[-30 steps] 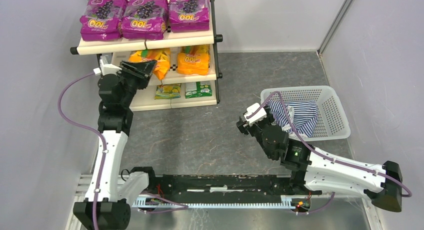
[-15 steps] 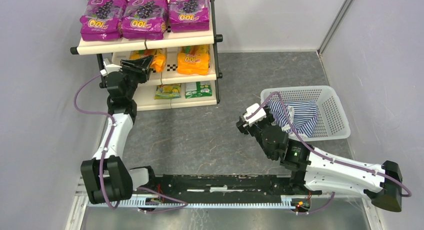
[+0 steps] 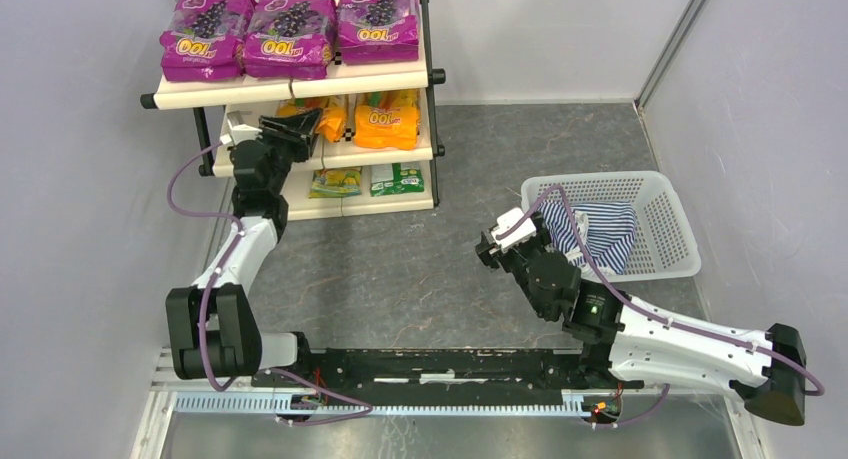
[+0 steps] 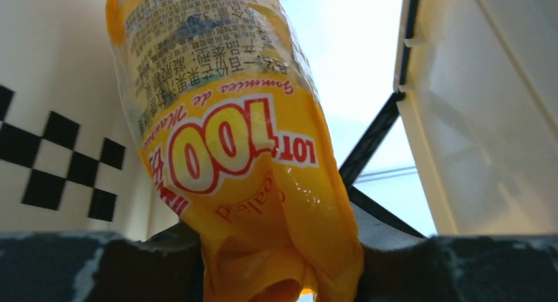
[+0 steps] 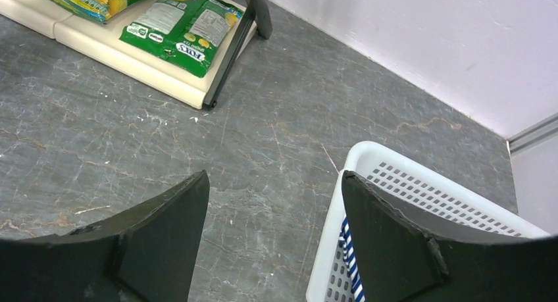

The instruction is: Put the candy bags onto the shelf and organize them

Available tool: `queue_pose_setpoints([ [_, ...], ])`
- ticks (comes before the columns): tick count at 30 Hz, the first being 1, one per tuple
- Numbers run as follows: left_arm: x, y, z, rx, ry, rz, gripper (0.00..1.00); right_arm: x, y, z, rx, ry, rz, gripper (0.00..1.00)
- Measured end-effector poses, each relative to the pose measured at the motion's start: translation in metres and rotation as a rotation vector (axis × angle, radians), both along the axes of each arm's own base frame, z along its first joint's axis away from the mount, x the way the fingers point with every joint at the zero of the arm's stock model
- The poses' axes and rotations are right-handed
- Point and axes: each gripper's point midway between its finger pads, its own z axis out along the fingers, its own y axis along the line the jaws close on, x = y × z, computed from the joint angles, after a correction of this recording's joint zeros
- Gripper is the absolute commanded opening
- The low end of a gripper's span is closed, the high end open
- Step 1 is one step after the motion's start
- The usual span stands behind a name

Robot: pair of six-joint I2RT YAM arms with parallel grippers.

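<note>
wrist footage alone gives the print on the held orange candy bag (image 4: 243, 151): glossy, with a yellow "100" outlined in red, its crumpled end pinched in the narrowly parted left gripper (image 4: 283, 266). overhead, that bag is at the left of the middle tier of the shelf (image 3: 390, 155), beside another orange bag (image 3: 387, 119); purple bags (image 3: 290, 34) line the top tier and green bags (image 3: 395, 179) the bottom. right gripper (image 5: 273, 183) hangs wide open and empty, just left of the white basket (image 5: 408, 177).

A grey marbled floor (image 3: 420, 269) spread left of the white plastic mesh basket (image 3: 665, 229); plain pale lilac walls (image 3: 540, 29) rose behind it and to its right.
</note>
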Motion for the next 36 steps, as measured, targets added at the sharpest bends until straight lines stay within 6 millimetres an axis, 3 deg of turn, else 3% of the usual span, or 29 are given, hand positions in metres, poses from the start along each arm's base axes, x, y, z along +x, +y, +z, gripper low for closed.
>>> queue_pose_setpoints([
  [3,0.004,-0.002,-0.012,-0.003,0.039,0.008,0.48,-0.001,-0.003,-0.001,0.004,-0.002,-0.004,0.81],
  [14,0.001,-0.003,-0.026,-0.007,0.106,0.011,0.58,-0.001,-0.006,0.0,0.008,-0.004,-0.011,0.81],
  [18,-0.001,-0.007,-0.035,-0.009,0.16,-0.015,0.67,-0.001,-0.006,0.0,0.008,-0.004,-0.013,0.81],
  [30,-0.009,-0.022,-0.035,0.038,0.361,-0.128,0.99,-0.001,-0.006,0.0,0.011,-0.003,-0.013,0.81],
  [36,-0.019,-0.015,-0.035,0.12,0.429,-0.14,1.0,-0.001,-0.005,-0.001,0.015,0.001,-0.012,0.84],
])
